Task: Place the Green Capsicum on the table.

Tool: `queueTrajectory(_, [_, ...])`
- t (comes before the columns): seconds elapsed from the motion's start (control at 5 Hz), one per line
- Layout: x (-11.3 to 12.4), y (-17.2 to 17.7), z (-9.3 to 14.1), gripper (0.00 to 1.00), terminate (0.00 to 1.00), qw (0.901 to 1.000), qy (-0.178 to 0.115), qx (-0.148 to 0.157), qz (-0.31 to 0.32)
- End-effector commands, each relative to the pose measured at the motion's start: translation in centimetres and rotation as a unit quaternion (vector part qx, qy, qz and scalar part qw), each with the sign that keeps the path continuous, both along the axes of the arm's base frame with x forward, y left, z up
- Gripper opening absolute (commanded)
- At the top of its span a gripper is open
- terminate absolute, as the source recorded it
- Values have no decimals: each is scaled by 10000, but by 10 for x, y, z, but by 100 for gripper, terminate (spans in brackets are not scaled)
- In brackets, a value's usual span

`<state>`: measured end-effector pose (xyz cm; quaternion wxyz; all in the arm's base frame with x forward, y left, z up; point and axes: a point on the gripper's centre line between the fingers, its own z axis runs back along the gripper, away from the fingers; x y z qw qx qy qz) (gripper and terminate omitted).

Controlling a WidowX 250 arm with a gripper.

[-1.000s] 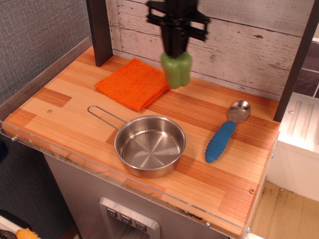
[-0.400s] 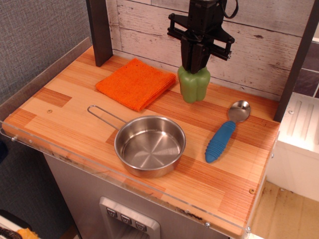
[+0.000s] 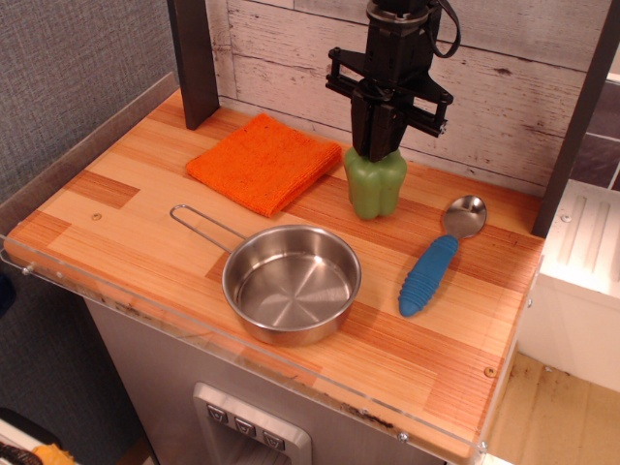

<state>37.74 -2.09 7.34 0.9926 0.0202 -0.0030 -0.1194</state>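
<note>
Black and pointing straight down, the pincer (image 3: pixel 380 147) is closed on the top of the Green Capsicum (image 3: pixel 375 183), its fingers clamped over the stem end so that the stem itself is hidden. Directly beneath the pincer, the pepper stands upright, long axis vertical, top up into the grip and lobed base down. Its base sits at the tabletop (image 3: pixel 126 208) surface near the back; whether it fully rests there or hangs just above cannot be told, though it appears to touch.

Just to the lower left of the pincer lies a folded orange cloth (image 3: pixel 262 163), its near corner close beside the pepper but apart from it. To the lower right of the pincer lies a spoon (image 3: pixel 439 257) with a metal bowl and a ribbed blue handle, the bowl end nearest the pepper and the handle running toward the front edge. Farther below the pincer, toward the front, sits a steel pan (image 3: pixel 292 283), its thin wire handle reaching out to the left. Behind the pincer stands a whitewashed plank wall (image 3: pixel 542 87).
</note>
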Motion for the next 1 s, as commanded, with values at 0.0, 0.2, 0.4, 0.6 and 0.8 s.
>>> queueTrajectory(0.0, [1,7,14,100,0,10000,-92,-15,33])
queueTrajectory(0.2, [-2,5,30,100,0,9996,-253,-84,-23])
queueTrajectory(0.4, [-6,0,46,100,0,9988,-452,-185,-73])
queueTrajectory(0.6, [-18,-4,64,100,0,9974,-638,-313,-134])
queueTrajectory(0.8, [-39,-8,79,100,0,9957,-789,-470,-141])
